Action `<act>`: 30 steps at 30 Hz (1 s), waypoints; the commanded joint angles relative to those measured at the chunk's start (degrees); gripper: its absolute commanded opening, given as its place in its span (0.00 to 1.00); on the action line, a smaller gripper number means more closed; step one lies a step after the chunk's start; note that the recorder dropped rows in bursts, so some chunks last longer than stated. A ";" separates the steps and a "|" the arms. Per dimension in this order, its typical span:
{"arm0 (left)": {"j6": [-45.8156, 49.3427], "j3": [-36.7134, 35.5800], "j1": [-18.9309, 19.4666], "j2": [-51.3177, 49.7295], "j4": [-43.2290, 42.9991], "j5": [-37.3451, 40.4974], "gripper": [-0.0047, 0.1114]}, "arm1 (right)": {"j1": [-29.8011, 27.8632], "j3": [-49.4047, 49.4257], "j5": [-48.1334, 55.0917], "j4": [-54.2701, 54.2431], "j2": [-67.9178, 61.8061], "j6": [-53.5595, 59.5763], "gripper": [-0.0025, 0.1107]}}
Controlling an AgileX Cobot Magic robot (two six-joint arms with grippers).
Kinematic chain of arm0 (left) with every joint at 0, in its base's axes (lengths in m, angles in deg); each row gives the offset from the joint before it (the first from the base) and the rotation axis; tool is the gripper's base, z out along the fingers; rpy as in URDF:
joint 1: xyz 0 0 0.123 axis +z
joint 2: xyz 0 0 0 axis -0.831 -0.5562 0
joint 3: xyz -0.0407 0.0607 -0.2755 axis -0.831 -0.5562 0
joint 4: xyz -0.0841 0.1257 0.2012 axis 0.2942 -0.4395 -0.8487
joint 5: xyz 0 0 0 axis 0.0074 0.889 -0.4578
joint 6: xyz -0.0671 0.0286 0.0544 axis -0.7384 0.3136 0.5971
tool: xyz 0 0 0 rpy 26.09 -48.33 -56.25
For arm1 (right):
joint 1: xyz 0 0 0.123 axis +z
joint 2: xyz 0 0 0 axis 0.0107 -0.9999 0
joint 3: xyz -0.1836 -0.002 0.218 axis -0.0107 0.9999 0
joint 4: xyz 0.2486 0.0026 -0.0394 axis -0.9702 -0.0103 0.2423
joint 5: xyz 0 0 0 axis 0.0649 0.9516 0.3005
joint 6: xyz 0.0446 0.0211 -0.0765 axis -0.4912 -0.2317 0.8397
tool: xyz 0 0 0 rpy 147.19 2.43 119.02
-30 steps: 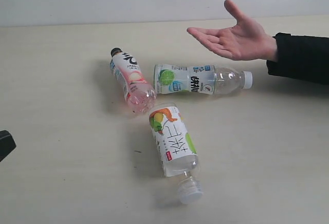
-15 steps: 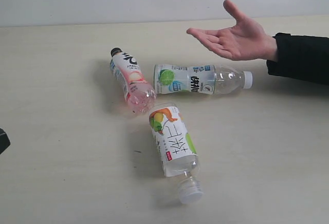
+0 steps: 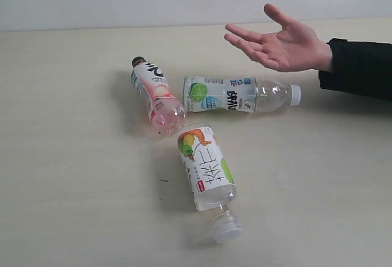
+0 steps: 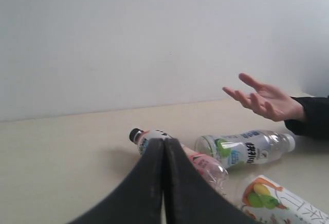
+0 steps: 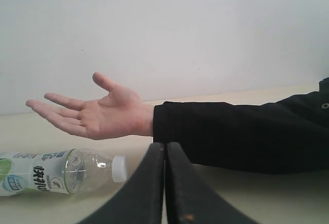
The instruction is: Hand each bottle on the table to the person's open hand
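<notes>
Three bottles down on the desk (image 3: 73, 157), a palm held open, both my grippers closed on nothing.

The person's hand (image 3: 285, 45) hovered open, palm up and fingers spread, near the far edge towards the right corner, its black sleeve (image 3: 361, 68) running off the right edge. Mid-desk, the pink bottle (image 3: 156, 97) lay with its black cap towards the far edge. Its base sat just beside the fruit bottle (image 3: 207, 172), whose white cap pointed at the near edge. The lime bottle (image 3: 239, 94) lay crosswise, cap towards the right edge, near the hand. My left gripper (image 4: 164, 144) and right gripper (image 5: 165, 146) had their jaws pressed together, empty.
</notes>
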State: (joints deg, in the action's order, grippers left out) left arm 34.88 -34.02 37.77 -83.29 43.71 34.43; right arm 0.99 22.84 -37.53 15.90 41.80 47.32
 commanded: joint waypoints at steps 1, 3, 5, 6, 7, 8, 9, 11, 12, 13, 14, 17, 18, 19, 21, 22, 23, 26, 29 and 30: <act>0.04 0.02 1.93 0.36 -0.32 -0.50 0.04 | -0.24 0.26 -0.49 -0.03 0.32 0.05 0.03; 0.04 0.02 1.93 0.36 -0.32 -0.50 0.04 | -0.24 0.26 -0.49 -0.03 0.32 0.05 0.03; 0.04 0.02 1.93 0.36 -0.32 -0.50 0.04 | -0.24 0.26 -0.49 -0.03 0.32 0.05 0.03; 0.04 0.02 1.93 0.36 -0.32 -0.38 0.04 | -0.24 0.26 -0.49 -0.03 0.32 0.05 0.03; 0.04 0.02 1.93 0.36 -0.32 -0.38 0.04 | -0.24 0.26 -0.49 -0.03 0.32 0.05 0.03; 0.04 0.02 1.93 0.36 -0.32 -0.38 0.04 | -0.24 0.26 -0.49 -0.03 0.32 0.05 0.03; 0.04 0.02 1.93 0.36 -0.32 -0.26 0.04 | -0.24 0.26 -0.49 -0.03 0.32 0.05 0.03; 0.04 0.02 1.93 0.36 -0.32 -0.26 0.04 | -0.24 0.26 -0.49 -0.03 0.32 0.05 0.03; 0.04 0.02 1.93 0.36 -0.32 -0.26 0.04 | -0.24 0.26 -0.49 -0.03 0.32 0.05 0.03; 0.04 0.02 1.93 0.36 -0.32 -0.26 0.04 | -0.24 0.26 -0.49 -0.03 0.32 0.05 0.03; 0.04 0.02 1.93 0.36 -0.32 -0.26 0.04 | -0.24 0.26 -0.49 -0.03 0.32 0.05 0.03; 0.04 0.02 1.93 0.36 -0.32 -0.26 0.04 | -0.24 0.26 -0.49 -0.03 0.32 0.05 0.03; 0.04 0.02 1.93 0.36 -0.32 -0.26 0.04 | -0.24 0.26 -0.49 -0.03 0.32 0.05 0.03; 0.04 0.02 1.93 0.36 -0.32 -0.26 0.04 | -0.24 0.26 -0.49 -0.03 0.32 0.05 0.03; 0.04 0.02 1.93 0.36 -0.32 -0.26 0.04 | -0.24 0.26 -0.49 -0.03 0.32 0.05 0.03; 0.04 0.02 1.93 0.36 -0.32 -0.26 0.04 | -0.24 0.26 -0.49 -0.03 0.32 0.05 0.03; 0.04 0.02 1.93 0.36 -0.32 -0.26 0.04 | -0.24 0.26 -1.48 0.72 0.32 0.72 0.03; 0.04 0.02 1.93 0.36 -0.32 -0.26 0.04 | -0.24 0.26 -9.44 -0.81 0.32 -1.50 0.03; 0.04 0.02 1.93 0.36 -0.32 -0.26 0.04 | -0.24 0.26 -17.71 -6.94 0.32 -6.72 0.03; 0.04 0.02 1.93 0.36 -0.32 -0.26 0.04 | -0.24 0.26 -19.39 -9.04 0.32 -7.62 0.03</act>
State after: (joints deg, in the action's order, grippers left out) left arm 34.88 -34.02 39.59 -83.29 43.57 34.54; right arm 0.99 22.84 -49.54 11.91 41.80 43.26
